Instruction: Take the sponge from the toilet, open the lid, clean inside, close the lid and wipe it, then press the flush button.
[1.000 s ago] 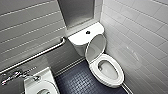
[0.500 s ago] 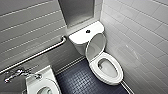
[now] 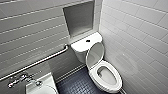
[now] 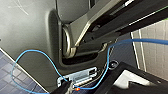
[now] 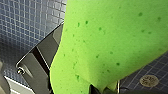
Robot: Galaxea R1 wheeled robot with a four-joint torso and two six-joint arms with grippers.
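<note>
Since the sponge (image 5: 112, 37) hangs clamped in my right tool (image 5: 82, 85) above the dark tiled floor (image 5: 25, 25), and the lid (image 3: 95, 53) of the toilet (image 3: 93, 75) stands up against the tank (image 3: 80, 47), I judge the pick-up and the opening done. Left, as far as I can see (whether the bowl (image 3: 107, 78) has been scrubbed I cannot tell), are closing the lid, wiping it and pressing the flush button (image 3: 87, 40).

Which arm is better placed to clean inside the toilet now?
Right, likely: the right gripper holds the sponge over the floor tiles, and the lid already stands raised above the open bowl.
</note>
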